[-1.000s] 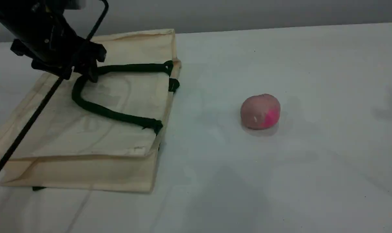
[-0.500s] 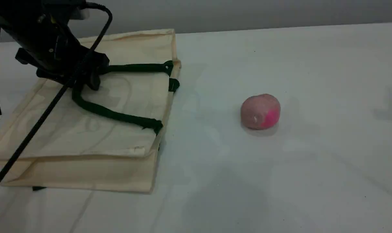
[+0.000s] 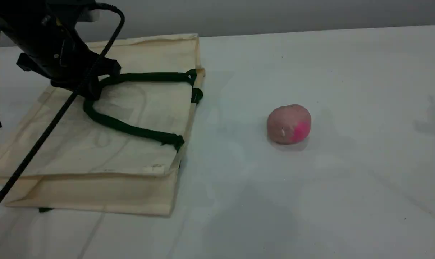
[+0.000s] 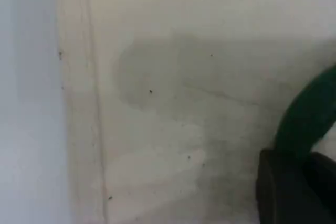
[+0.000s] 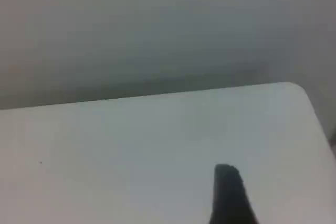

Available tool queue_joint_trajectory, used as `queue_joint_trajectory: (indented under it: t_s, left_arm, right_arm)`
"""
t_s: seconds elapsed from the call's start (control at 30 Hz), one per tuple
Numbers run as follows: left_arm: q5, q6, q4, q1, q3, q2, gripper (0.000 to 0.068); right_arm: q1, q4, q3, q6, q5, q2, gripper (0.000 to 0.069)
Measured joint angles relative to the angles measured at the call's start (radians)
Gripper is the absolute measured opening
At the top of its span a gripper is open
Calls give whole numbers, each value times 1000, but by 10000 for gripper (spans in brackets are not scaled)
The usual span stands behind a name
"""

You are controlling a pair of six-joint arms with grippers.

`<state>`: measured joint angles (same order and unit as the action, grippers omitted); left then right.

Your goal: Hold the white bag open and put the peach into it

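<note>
- Grey wall runs behind a pale table (image 3: 347,72), and everything sits on that one surface.
- On the left side the bag (image 3: 95,154) lies flat, its mouth edge turned toward the middle of the table, a folded gusset showing along its near edge.
- Its dark green handle (image 3: 131,130) loops across the top panel, both ends fixed at dark tabs on the rim.
- My left gripper (image 3: 91,91) is down on the bag at the far bend of that loop, fingers pressed together on the handle; in the left wrist view the green rope (image 4: 307,114) runs straight into my dark fingertip (image 4: 289,187), with cream cloth all around.
- A black cable (image 3: 41,129) from my left arm slants across the bag toward the near left corner.
- Off to the right the peach (image 3: 289,124) sits alone on the bare table, well apart from the bag, its magenta patch facing the near right.
- My right gripper is out of the scene view; its own camera shows only one dark fingertip (image 5: 229,195) above the table with the wall beyond, so I cannot tell how its fingers stand. Nothing shows against it.
</note>
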<state>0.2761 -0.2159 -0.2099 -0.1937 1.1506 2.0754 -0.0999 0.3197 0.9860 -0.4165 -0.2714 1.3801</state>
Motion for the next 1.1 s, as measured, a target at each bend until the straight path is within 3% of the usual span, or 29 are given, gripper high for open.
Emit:
queue_joint_trajectory:
  t_s: [0.2,0.47,0.6,0.83,1.0,1.1]
  left_arm:
    - [67,66,0,0,51,-2,90]
    - [429,281,28,0,319,-2,89]
    - [599,420,132,0,483,-2,89]
    - [904,739,434,0,769,-5,88]
    - [945,867,568,-8,842,-54,89]
    - [949,874,565,-15,842,-80,89]
  right_arm:
    - [0,0,0,0,0,0,388]
    - [0,0,0,0,-10,0,388]
    - [0,0,0,8,-22,0,388]
    - [0,0,0,43,-70,0,388]
    - [0,0,0,65,-114,12,388]
    - [0,0,0,65,-143,35,388]
